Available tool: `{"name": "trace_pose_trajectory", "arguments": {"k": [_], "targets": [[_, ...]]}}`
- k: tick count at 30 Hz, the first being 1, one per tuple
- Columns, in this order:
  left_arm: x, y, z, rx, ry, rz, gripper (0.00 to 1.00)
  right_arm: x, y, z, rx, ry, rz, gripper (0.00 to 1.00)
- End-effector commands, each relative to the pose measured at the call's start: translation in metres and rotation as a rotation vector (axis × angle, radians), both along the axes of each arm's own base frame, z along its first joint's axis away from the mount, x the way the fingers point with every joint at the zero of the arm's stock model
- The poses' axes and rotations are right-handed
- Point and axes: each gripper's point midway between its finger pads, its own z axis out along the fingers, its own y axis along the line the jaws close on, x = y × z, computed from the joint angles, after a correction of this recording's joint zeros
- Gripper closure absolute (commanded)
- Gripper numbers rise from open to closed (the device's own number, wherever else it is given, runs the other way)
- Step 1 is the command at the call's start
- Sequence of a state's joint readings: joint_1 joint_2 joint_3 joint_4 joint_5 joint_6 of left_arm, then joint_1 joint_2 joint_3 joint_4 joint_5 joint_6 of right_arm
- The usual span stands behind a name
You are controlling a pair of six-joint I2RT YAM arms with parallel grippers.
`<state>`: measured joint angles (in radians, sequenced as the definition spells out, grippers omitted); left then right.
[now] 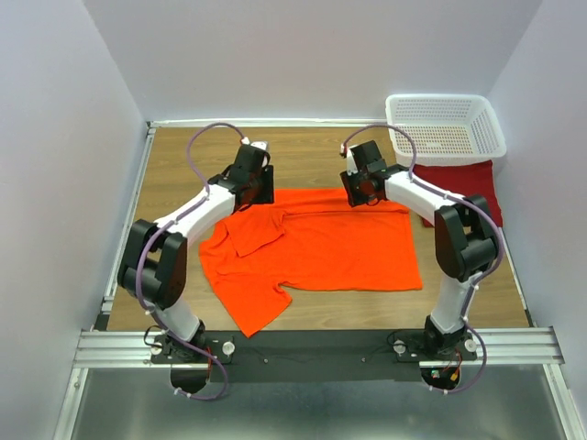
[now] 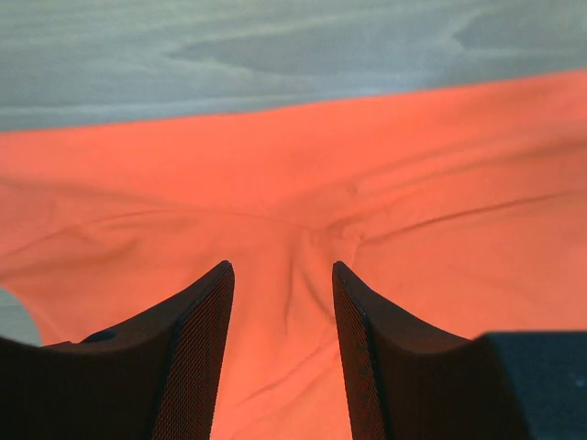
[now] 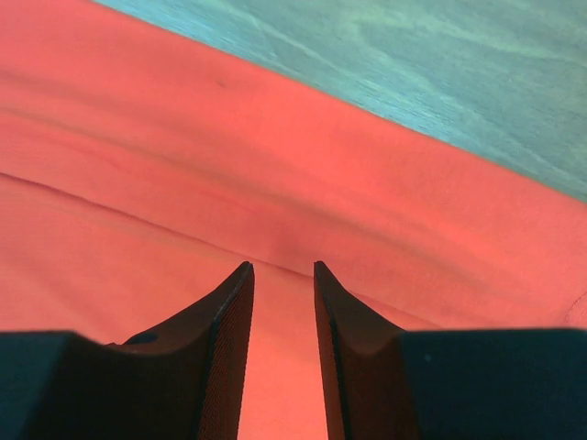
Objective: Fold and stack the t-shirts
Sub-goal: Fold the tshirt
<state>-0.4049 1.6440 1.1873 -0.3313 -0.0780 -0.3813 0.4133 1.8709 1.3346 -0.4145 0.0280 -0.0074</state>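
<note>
Orange t-shirt [image 1: 339,247] spread on the wooden table [image 1: 183,165], the right gripper low over its far edge and the left one higher.

The orange t-shirt lies mostly flat in the middle of the table between the two arms, with one flap turned over onto its left part and a corner sticking out toward the near edge. The left gripper [image 1: 261,194] sits over the far-left edge, its jaws spread, with wrinkled cloth [image 2: 367,183] showing in the gap and nothing pinched. The right gripper [image 1: 359,192] sits over the far edge further right, its jaws parted more narrowly above a crease in the cloth [image 3: 183,165], and not clamped on it. A folded dark red t-shirt [image 1: 468,183] lies at the far right, just in front of the white basket [image 1: 436,97] and partly hidden by the right arm.
</note>
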Motion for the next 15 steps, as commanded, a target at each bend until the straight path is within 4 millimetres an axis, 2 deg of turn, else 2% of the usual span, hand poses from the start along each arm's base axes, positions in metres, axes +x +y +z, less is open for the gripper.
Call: {"name": "trace_pose_trajectory", "arguments": {"k": [1, 5, 7, 10, 11, 12, 15], "targets": [[-0.009, -0.003, -0.026, 0.039, 0.088, -0.034, 0.45, 0.001, -0.014, -0.013, -0.090, 0.013, -0.010, 0.62], [-0.007, -0.001, -0.046, 0.033, 0.122, -0.001, 0.45, -0.006, -0.014, -0.020, -0.063, 0.042, -0.068, 0.62], [-0.006, 0.006, -0.057, 0.049, 0.151, 0.022, 0.45, -0.009, -0.017, -0.023, -0.064, 0.047, -0.088, 0.62], [0.004, 0.036, -0.059, 0.038, 0.149, 0.115, 0.45, -0.011, -0.021, -0.025, -0.033, 0.055, -0.146, 0.62], [0.004, 0.036, -0.058, 0.033, 0.147, 0.124, 0.46, -0.010, -0.022, -0.026, -0.022, 0.057, -0.161, 0.62], [0.010, 0.053, -0.057, 0.021, 0.140, 0.173, 0.46, -0.008, -0.024, -0.022, -0.010, 0.046, -0.179, 0.62], [0.017, 0.084, -0.064, 0.014, 0.142, 0.260, 0.47, 0.002, -0.040, -0.019, 0.016, 0.033, -0.271, 0.62]]}}
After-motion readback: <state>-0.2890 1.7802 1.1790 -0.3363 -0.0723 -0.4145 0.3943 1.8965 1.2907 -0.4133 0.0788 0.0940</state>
